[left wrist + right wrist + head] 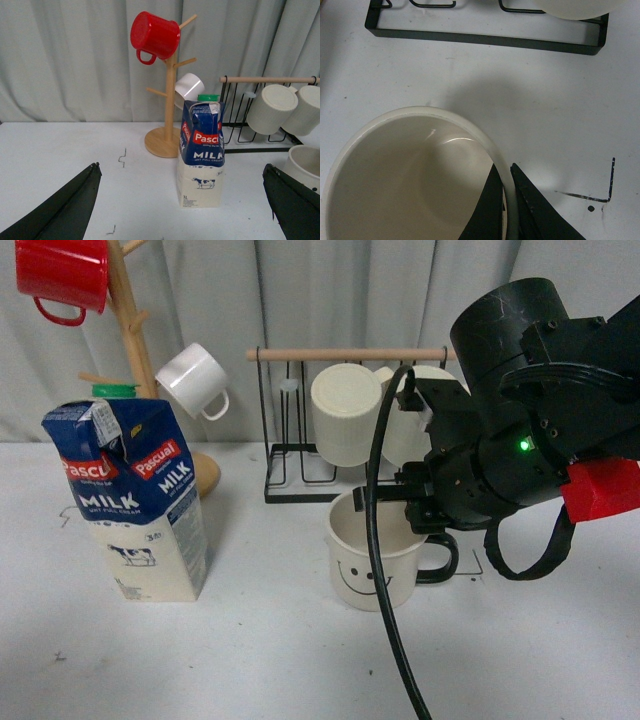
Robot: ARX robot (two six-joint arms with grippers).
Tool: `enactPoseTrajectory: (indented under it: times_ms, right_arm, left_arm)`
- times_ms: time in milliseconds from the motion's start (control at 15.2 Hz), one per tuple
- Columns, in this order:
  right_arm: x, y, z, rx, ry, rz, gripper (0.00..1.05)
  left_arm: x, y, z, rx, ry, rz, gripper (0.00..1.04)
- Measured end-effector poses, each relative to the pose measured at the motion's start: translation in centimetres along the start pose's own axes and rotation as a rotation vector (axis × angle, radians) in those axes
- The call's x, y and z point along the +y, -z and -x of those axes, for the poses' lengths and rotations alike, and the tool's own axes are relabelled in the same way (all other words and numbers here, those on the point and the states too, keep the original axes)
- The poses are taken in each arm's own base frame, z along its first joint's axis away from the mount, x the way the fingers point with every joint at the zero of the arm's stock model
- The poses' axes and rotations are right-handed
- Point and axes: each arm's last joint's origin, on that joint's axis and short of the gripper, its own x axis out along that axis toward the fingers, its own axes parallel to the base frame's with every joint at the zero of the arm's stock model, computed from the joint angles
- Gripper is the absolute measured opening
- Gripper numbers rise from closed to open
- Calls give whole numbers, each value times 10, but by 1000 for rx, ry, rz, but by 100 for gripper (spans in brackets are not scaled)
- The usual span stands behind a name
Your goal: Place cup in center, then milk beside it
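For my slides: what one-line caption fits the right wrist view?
Right gripper grips the cup by its wall, one side inside and one outside, beside a black corner mark.

White table (250, 660) carries milk (130, 510), cup (370, 565), mug tree (207, 477), rack (350, 354).

Right arm (520, 370): matt black casing, scuffed, with a big round drum joint up and left of the green indicator light (522, 445) (small, lit). Small round screw recesses dot the casing right of the light and above it. Red block (600, 490) below and right of the light. Thick black cable (373, 520) left of it; a thinner black loop (512, 575) under it. Right gripper fingers (535, 215): black tapering wedges. Left gripper fingers (65, 210): dark pointed blades.
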Motion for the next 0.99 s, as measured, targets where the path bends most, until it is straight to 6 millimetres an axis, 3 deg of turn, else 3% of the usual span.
enactPoseTrajectory:
  times_ms: [132, 263, 527, 593, 724, 790, 856, 922, 988]
  right_arm:
    - [-2, 0, 0, 4, 1, 1, 6]
    - [-5, 0, 0, 8, -3, -5, 29]
    - [-11, 0, 2, 6, -5, -16, 49]
    - [-15, 0, 8, 2, -10, -25, 62]
    - [-23, -9, 46, -91, -65, -46, 97]
    - [-29, -13, 91, -239, -138, -58, 98]
    - [-34, -11, 113, -322, -162, -62, 98]
    - [-40, -4, 139, -603, 3, -21, 88]
    - [-51, 14, 165, -756, 153, -13, 77]
  left_arm:
    - [0, 0, 0, 0, 0, 0, 98]
    - [0, 0, 0, 0, 0, 0, 98]
    - [0, 0, 0, 0, 0, 0, 98]
    - [0, 0, 0, 0, 0, 0, 98]
    - [0, 0, 0, 0, 0, 0, 98]
    - [0, 0, 0, 0, 0, 0, 98]
    - [0, 0, 0, 0, 0, 0, 98]
    - [0, 0, 0, 0, 0, 0, 98]
    - [0, 0, 0, 0, 0, 0, 98]
